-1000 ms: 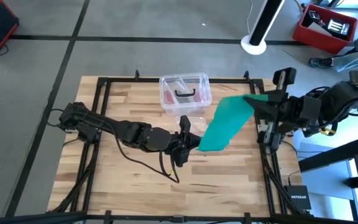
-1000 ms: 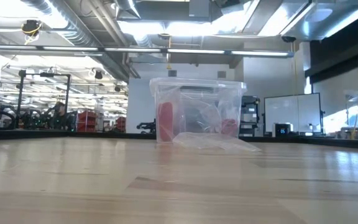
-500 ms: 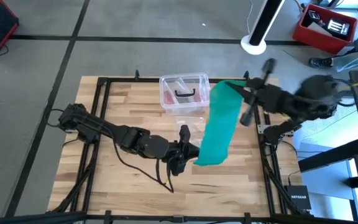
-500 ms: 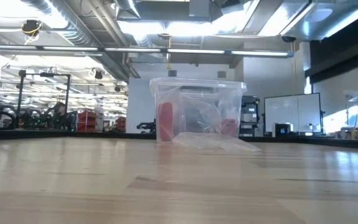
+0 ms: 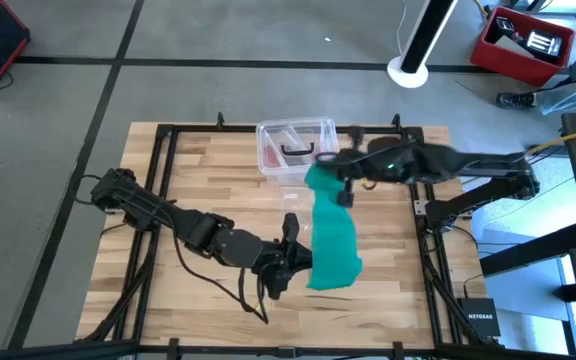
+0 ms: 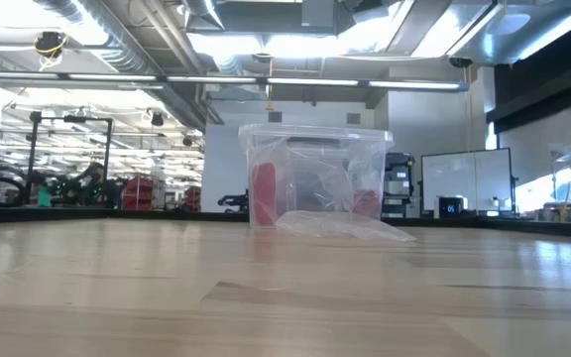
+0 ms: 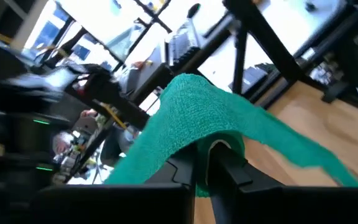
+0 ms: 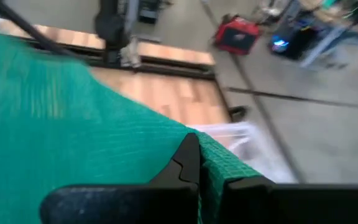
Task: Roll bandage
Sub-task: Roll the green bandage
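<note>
Bandage [image 5: 333, 235], a teal-green fabric band, hangs stretched above the middle of the worktop [image 5: 168, 190], running from a point just in front of the clear plastic box [image 5: 293, 150] toward the near edge. Its far end is pinched in the right tool [image 5: 330, 176]; its near end is pinched in the left tool [image 5: 303, 262]. In the left wrist view the band [image 7: 191, 124] drapes over the two closed fingers [image 7: 225, 163], which are clamped on its fabric; in the right wrist view the fabric [image 8: 61, 137] fills much of the frame and is gripped between the closed fingers [image 8: 188, 163].

Compared with one second ago, the band has swung from a slanted line reaching toward the right edge of the worktop to a nearly straight line from front to back. The right tool, then at the right rail, has travelled inward across the worktop and now sits just beside the front right corner of the box, its arm extended from the right side. The left tool has shifted slightly toward the near edge, and the left arm lies more obliquely across the worktop from the left rear.

The box keeps its place at the far middle of the worktop, with pinkish contents and a dark handle visible through its lid. In the low view, box [image 6: 310, 178] and crumpled clear film in front of it are unchanged, and neither arm nor band appears.
</note>
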`<state>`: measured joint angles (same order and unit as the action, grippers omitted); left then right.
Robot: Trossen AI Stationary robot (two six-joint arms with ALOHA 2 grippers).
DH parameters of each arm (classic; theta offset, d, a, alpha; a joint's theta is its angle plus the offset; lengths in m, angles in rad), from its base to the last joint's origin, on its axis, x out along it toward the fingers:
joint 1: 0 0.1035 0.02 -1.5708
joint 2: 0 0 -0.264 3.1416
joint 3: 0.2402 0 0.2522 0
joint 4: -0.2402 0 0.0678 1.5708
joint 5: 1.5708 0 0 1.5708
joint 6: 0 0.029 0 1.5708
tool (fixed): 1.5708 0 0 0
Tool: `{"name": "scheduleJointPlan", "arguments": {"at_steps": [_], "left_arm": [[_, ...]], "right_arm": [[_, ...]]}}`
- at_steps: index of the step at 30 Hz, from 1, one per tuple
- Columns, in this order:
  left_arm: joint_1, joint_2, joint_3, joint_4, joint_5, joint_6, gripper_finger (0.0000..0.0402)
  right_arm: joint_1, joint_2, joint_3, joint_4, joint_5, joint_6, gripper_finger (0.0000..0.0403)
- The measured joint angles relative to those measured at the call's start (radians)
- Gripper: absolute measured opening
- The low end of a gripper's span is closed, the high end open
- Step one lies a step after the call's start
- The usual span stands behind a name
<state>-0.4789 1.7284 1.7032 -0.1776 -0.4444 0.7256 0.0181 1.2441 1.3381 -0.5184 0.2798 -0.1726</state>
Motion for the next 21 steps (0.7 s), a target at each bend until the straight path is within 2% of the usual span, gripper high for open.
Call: {"name": "scheduleJointPlan", "arguments": {"at_steps": [5,10,16,21], "left_arm": [[0.020,-0.006,0.000,-0.048,-0.062,-0.116,0.0015],[0.054,-0.002,0.000,-0.111,-0.059,-0.279,0.0015],[0.083,-0.001,-0.101,-0.081,0.001,-0.477,0.0015],[0.094,-0.001,-0.261,0.091,0.019,-0.598,0.0015]], "right_arm": [[-0.006,-0.007,-0.230,0.147,-0.109,0.145,0.0003],[-0.006,0.013,-0.407,0.246,-0.157,0.262,0.0029],[-0.006,0.030,-0.493,0.289,-0.221,0.322,0.0103],[-0.006,0.035,-0.503,0.276,-0.225,0.326,0.0180]]}}
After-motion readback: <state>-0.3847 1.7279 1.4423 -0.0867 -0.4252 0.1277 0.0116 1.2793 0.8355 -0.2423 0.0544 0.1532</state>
